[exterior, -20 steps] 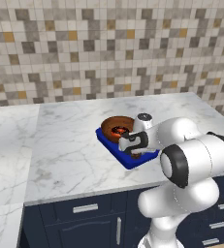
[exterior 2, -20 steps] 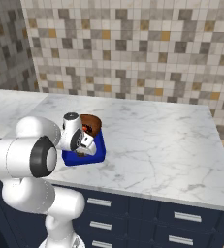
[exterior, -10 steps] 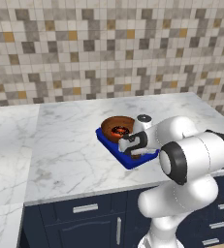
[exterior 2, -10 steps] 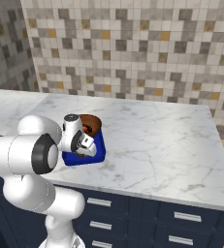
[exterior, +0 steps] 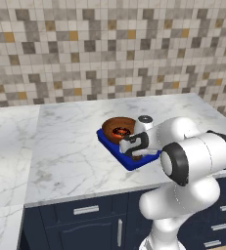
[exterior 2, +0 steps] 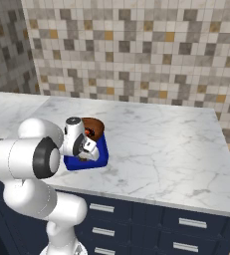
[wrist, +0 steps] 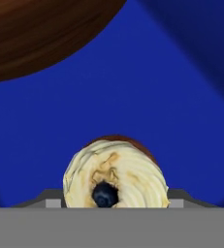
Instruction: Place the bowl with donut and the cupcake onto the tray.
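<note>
the gripper [exterior: 136, 152] hangs low over the blue tray [exterior: 115, 150] on the marble counter [exterior: 65, 146], the cupcake [wrist: 115, 175] between its fingers above the tray floor; i cannot tell if it is pinched or freed. the bowl with donut [exterior: 118, 129] sits in the tray beside it. best to let go low, then lift straight up.

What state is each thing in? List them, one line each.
bowl with donut: upright on the tray, donut inside.
cupcake: upright, low over the tray floor, beside the bowl; contact unclear.
tray: flat on the counter.
gripper: over the tray at the cupcake; whether it grips, I cannot tell.
</note>
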Motion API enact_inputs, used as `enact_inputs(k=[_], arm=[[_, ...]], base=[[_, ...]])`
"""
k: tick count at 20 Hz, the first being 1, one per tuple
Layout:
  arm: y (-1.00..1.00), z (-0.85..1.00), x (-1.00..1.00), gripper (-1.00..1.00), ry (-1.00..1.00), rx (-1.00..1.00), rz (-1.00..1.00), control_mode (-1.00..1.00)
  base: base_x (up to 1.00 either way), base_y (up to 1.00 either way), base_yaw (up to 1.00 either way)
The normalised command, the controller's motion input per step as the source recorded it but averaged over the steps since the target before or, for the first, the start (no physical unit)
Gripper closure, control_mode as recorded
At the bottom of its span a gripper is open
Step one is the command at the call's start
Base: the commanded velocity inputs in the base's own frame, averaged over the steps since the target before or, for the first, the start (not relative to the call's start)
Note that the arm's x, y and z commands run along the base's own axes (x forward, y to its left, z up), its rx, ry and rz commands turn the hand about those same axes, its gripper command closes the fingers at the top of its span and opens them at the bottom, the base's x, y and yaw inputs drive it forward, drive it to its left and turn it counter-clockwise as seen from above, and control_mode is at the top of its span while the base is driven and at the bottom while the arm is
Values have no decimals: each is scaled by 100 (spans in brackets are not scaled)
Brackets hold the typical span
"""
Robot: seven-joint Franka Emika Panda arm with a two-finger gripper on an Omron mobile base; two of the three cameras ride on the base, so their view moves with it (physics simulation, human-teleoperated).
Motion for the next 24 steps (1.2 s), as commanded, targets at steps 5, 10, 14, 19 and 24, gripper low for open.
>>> enact_inputs(k=[5,10,14,19,24], arm=[[0,0,0,100,0,0,0,-100],[0,0,0,-100,0,0,0,-100],[0,0,0,-100,0,0,0,-100],[0,0,0,-100,0,0,0,-100],[-2,9,0,-100,0,0,0,-100]], base=[[0,0,0],[0,0,0],[0,0,0],[0,0,0],[0,0,0]])
